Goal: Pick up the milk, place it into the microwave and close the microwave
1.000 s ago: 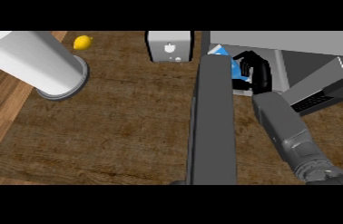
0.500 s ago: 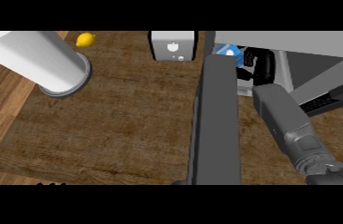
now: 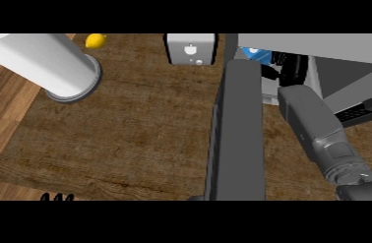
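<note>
Right hand far forward, fingers unclear

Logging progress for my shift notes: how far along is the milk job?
Done: the milk is off the counter and at the microwave opening. In hand: the right robot hand reaches in beside it; I cannot tell whether it has let go. Left: the door stands open and needs closing.

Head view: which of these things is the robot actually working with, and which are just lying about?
In the job:
milk carton
microwave
open microwave door
right hand

Lying about:
lemon
white cylinder
toaster
left hand, resting at the lower edge
</note>
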